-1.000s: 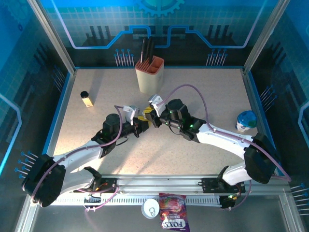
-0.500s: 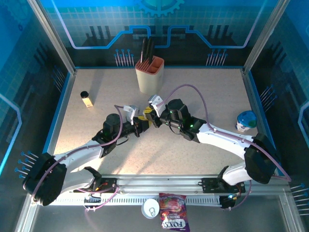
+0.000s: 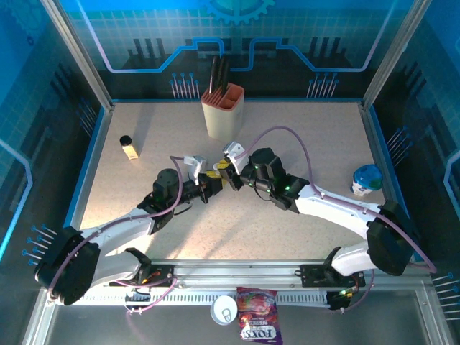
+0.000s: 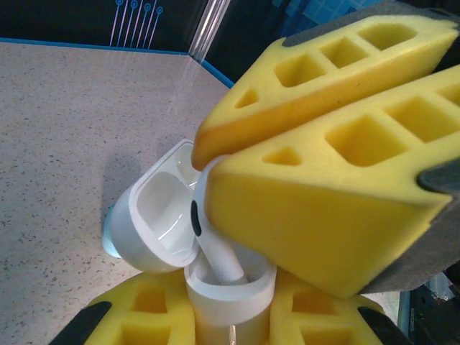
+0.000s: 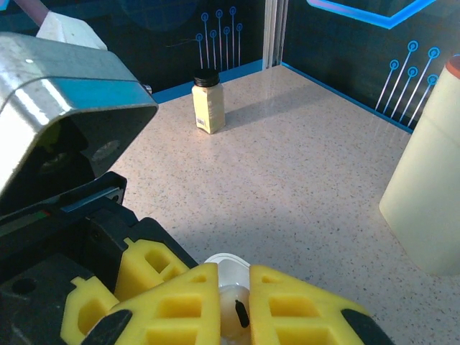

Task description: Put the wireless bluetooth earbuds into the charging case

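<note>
In the left wrist view a white charging case (image 4: 230,291) stands upright between my left gripper's (image 4: 230,320) yellow foam fingers (image 4: 144,320), which are shut on it. Its lid (image 4: 154,223) hangs open to the left. A white earbud (image 4: 215,248) points stem-down into the case mouth, pinched by the right gripper's yellow fingers (image 4: 323,215) above. In the right wrist view my right gripper (image 5: 233,305) is shut on the earbud (image 5: 235,314), with the case lid (image 5: 228,264) just beyond. From the top, the left gripper (image 3: 213,185) and right gripper (image 3: 228,177) meet mid-table.
A beige knife holder (image 3: 223,109) stands at the back centre. A small black-capped bottle (image 3: 129,146) sits far left. A blue-lidded cup (image 3: 367,180) is at the right edge. A candy bag (image 3: 259,325) lies below the front rail.
The right arm has stayed still over the case. Both grips stay as they were.
</note>
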Controlling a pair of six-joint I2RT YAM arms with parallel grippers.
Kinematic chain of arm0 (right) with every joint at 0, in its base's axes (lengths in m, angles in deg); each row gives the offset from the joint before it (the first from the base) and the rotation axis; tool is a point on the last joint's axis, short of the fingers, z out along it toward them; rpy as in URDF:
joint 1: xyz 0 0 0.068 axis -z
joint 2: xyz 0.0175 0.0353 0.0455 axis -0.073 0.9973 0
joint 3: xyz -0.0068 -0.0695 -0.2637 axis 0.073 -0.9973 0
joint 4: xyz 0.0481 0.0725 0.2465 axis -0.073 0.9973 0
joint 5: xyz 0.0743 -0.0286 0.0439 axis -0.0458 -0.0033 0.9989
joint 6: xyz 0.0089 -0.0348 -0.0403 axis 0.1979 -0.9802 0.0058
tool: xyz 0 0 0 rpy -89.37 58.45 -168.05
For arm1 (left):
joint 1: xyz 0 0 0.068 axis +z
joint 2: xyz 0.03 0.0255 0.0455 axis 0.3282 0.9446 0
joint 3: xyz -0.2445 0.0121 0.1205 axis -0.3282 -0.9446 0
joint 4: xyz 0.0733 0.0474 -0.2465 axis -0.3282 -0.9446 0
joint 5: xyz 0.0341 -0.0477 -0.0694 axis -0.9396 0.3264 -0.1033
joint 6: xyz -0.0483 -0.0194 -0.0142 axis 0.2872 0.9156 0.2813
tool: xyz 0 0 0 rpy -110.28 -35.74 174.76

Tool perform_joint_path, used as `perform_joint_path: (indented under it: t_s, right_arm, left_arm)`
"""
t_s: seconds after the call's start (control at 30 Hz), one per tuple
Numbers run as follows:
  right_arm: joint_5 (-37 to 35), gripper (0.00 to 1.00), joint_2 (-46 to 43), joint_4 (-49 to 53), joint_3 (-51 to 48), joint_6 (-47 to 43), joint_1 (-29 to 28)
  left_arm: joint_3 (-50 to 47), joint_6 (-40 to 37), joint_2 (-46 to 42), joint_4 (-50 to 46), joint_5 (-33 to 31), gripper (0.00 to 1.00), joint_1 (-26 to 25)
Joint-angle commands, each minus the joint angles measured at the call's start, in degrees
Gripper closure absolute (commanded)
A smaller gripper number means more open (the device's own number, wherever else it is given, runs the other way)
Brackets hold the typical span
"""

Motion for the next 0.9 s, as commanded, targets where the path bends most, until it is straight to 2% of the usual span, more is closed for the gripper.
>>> perform_joint_path:
  t_s: [0.0, 0.1, 0.17, 0.67, 0.73, 0.87]
  right_arm:
    - [1.9, 0.86, -1.5, 1.6, -0.6, -1.2, 0.4]
    - [6.2, 0.85, -2.7, 3.3, -0.7, -1.8, 0.7]
    - [8.7, 0.8, -3.6, 5.2, -0.4, -2.1, 1.0]
    - [8.5, 0.53, -6.9, 2.3, 0.0, 6.2, 4.9]
    - [9.2, 0.51, -7.9, 1.4, -0.3, 7.7, 5.2]
    - [10.1, 0.49, -10.1, 1.1, -1.0, 10.9, 6.9]
  left_arm:
    - [1.4, 1.2, 0.0, 3.5, -0.9, 1.0, -0.3]
    - [1.2, 0.8, -0.3, 3.4, -1.5, 1.0, -0.3]
    - [1.0, 0.2, -0.4, 3.7, -1.6, 1.0, -0.3]
    - [0.8, -1.9, -0.6, 4.3, 1.9, 1.0, -0.3]
    - [0.1, -4.2, -0.6, 5.4, 2.6, 1.0, -0.3]
    - [-3.3, -13.9, 0.0, 10.9, 3.6, 1.0, -0.3]
